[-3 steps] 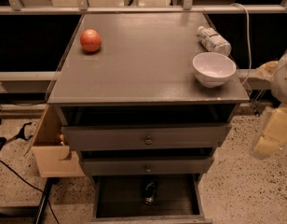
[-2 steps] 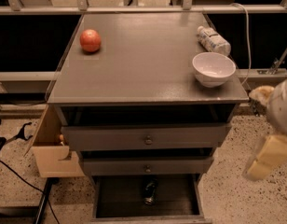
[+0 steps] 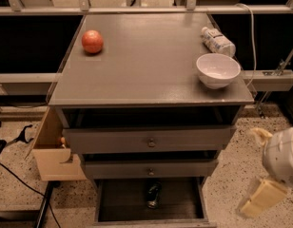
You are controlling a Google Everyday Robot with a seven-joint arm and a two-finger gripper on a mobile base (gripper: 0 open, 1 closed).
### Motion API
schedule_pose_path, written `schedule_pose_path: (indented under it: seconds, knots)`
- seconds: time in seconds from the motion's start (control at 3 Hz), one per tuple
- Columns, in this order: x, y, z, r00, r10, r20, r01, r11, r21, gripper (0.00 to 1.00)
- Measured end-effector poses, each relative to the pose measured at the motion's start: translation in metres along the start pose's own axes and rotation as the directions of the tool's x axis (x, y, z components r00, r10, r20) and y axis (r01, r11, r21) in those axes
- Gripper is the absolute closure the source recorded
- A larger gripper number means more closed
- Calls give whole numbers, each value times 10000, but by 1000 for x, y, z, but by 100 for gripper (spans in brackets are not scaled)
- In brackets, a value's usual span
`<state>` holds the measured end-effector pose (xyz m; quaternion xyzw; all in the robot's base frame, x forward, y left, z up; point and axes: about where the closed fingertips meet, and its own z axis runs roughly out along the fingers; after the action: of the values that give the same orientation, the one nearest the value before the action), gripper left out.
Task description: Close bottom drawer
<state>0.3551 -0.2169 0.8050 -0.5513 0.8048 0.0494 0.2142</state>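
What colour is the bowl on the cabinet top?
White bowl, clearest in the camera view; the gripper hangs at lower right, beside the open bottom drawer.

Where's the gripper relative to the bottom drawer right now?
The gripper hangs low at the camera view's right edge, beside the open bottom drawer and apart from it.

Bottom drawer open, gripper right of it

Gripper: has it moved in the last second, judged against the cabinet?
Yes. The gripper has come down: earlier it hung just below the right corner of the cabinet top; now it is lower, level with the open bottom drawer and to its right.
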Motion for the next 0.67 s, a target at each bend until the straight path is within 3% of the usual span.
schedule_pose_path:
  seconds: [0.33,0.67]
  knots:
    - [34,30,47,9978,482,-457,-527,9934,-1015,0]
    - [40,37,54,9968,557,-579,-623,9909,-1195,0]
